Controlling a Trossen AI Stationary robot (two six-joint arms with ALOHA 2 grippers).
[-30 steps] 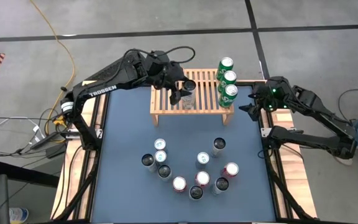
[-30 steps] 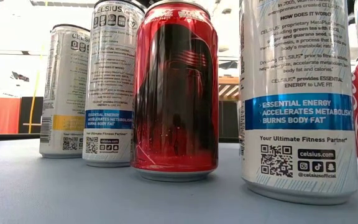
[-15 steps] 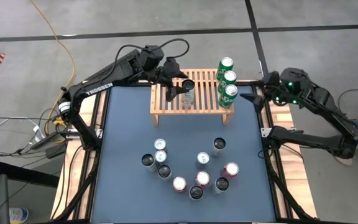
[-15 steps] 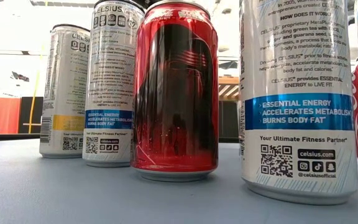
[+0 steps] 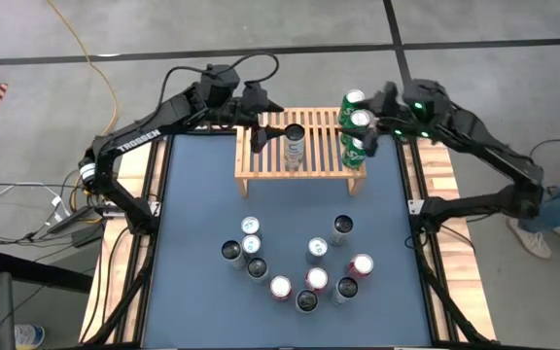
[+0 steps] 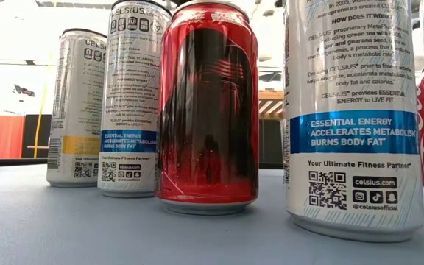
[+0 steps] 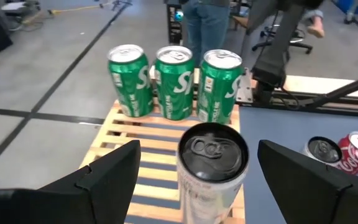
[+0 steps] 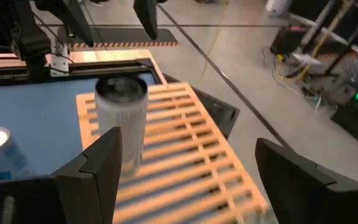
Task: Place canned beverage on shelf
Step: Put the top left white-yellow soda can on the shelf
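The light-wood shelf (image 5: 295,160) stands at the table's far edge. On its slats stand a white can with a black top (image 5: 295,143) (image 7: 212,163) and three green cans (image 5: 356,124) (image 7: 174,81) in a row at the right end. My left gripper (image 5: 263,132) hovers open just left of the black-topped can, which shows between and beyond its fingers in the left wrist view, apart from them. My right gripper (image 5: 372,122) hangs open above the green cans, pointing toward the table's left over the shelf (image 8: 185,149).
Several loose cans (image 5: 299,267) stand in a cluster on the blue mat nearer the front, among them a red one (image 6: 208,110) and tall white ones (image 6: 352,110). A person's legs (image 7: 207,25) show beyond the table's right side.
My left gripper has drawn back from the black-topped can toward the table's far left and risen a little; the can stays upright on the shelf. My right gripper has swung up from the table's right edge toward the shelf, turning, and now hangs over the green cans.
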